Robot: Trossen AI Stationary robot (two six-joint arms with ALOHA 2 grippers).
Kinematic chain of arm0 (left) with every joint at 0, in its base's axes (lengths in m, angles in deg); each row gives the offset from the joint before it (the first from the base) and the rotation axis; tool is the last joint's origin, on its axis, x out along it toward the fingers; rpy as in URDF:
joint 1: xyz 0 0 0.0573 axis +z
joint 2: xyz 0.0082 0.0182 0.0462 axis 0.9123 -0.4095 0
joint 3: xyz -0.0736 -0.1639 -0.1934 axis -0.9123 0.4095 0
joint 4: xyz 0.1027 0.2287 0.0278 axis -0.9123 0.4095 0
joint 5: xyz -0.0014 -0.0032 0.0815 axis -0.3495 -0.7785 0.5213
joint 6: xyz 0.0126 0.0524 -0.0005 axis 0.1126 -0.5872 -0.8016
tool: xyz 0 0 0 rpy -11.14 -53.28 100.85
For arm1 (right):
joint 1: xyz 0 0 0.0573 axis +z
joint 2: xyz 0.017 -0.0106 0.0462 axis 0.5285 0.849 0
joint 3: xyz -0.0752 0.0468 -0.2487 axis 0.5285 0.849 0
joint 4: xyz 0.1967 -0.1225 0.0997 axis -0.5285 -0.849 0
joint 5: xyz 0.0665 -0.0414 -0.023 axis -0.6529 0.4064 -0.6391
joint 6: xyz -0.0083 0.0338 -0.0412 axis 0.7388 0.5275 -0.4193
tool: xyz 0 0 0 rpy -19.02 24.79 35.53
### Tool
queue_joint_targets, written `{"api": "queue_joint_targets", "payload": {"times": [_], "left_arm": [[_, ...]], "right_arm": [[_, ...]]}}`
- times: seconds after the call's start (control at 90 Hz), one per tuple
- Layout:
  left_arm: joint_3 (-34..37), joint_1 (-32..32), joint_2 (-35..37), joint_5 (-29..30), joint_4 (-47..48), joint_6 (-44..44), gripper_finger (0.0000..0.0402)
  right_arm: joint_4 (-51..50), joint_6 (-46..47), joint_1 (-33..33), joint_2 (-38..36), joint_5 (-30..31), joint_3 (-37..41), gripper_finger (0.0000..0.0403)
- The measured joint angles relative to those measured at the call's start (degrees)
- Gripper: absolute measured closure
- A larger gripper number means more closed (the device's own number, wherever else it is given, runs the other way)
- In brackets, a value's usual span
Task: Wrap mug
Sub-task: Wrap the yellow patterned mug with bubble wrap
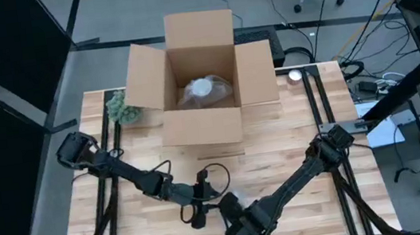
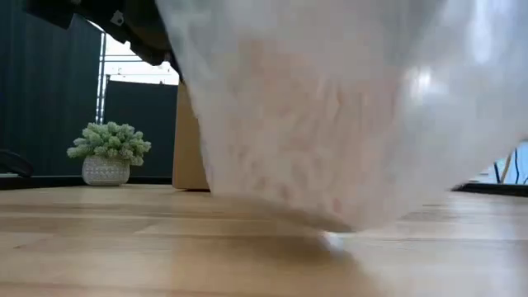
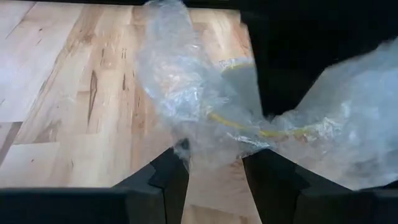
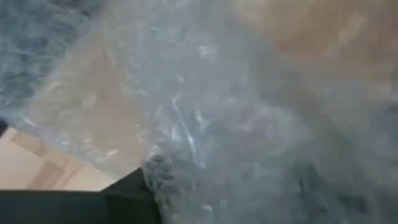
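Seemingly partway through wrapping: bubble wrap [image 3: 205, 118] just beyond open left hand [image 3: 214, 165], bunched low over the surface's [image 1: 278, 149] near edge, mug hidden, right hand's [image 1: 236, 231] grip untellable.

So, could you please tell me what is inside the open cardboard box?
Inside the open brown cardboard box lies a bundle of clear plastic wrap with something pale and round at its middle. The wrap hides what that object is.
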Motion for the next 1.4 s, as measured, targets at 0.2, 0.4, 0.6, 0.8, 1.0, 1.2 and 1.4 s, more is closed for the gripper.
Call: {"api": "queue_joint_targets", "payload": {"times": [0.2,0.4,0.6,0.8,1.0,1.2,1.4], "left_arm": [[0.0,0.0,0.0,0.0,-0.1,-1.1,0.0263],[0.0,0.0,0.0,0.0,-0.3,-1.1,0.0263],[0.0,0.0,1.0,0.4,8.0,-4.1,0.0263],[0.0,0.0,4.5,1.9,9.5,-4.1,0.0263],[0.0,-1.1,5.8,1.8,7.6,-4.0,0.0263],[0.0,-2.4,5.8,-1.4,0.5,-4.0,0.0263],[-0.1,-2.6,3.5,-1.5,-1.5,-2.4,0.0263]], "right_arm": [[-1.0,2.5,-0.2,-0.1,0.5,0.7,0.0204],[-1.6,2.7,-0.6,-0.1,0.3,2.0,0.0204],[-2.3,4.7,-0.6,-0.2,0.0,1.7,0.0204],[-2.0,5.7,-0.5,-0.2,-0.1,1.7,0.0204],[-3.4,6.0,-0.5,-0.2,-0.3,1.7,0.0204],[-4.2,8.9,-0.4,-1.8,-0.5,1.7,0.0204],[-1.5,9.8,-0.5,-2.0,-0.4,1.7,0.0204]]}}
